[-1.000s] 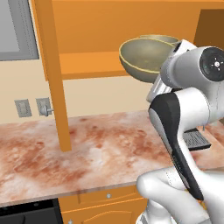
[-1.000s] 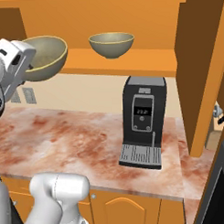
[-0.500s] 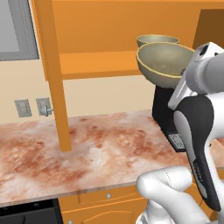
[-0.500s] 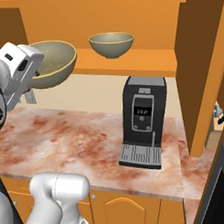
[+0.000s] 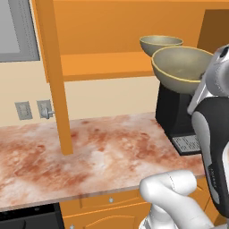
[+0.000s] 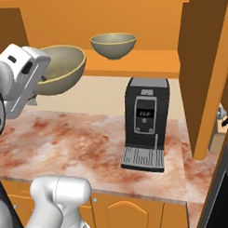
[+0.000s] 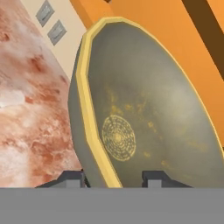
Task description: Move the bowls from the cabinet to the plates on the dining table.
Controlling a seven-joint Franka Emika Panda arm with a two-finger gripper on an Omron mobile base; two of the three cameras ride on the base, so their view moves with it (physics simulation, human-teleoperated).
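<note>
- Above the marbled counter (image 5: 89,152), clear of the cabinet shelf (image 6: 146,63), one bowl (image 6: 60,69) hangs in the air, carried by the hand (image 7: 114,177).
- From the hand camera the two fingertips (image 7: 72,178) sit on either side of that bowl's yellow rim, one outside the wall and one inside, so the hand is pinching the bowl by its edge.
- Seen from the left base camera, the carried bowl (image 5: 183,67) is near the 2 o'clock part of the picture, its mouth tipped slightly toward the camera, just in front of and below the second bowl (image 5: 161,44).
- Still on the orange shelf, the second bowl (image 6: 113,45) sits upright at about 12 o'clock in the right base picture, well apart from the carried one, which lies toward 10 o'clock.
- Below the shelved bowl a black coffee machine (image 6: 145,124) stands on the counter, with a lit display on its front and a grated drip tray at its foot.
- An open cabinet door (image 5: 56,76) hangs edge-on at about 10 o'clock in the left base picture; another door (image 6: 205,71) stands at 3 o'clock in the right base picture.
- Two wall outlets (image 5: 33,109) sit on the cream wall at 9 o'clock, just above the counter.
</note>
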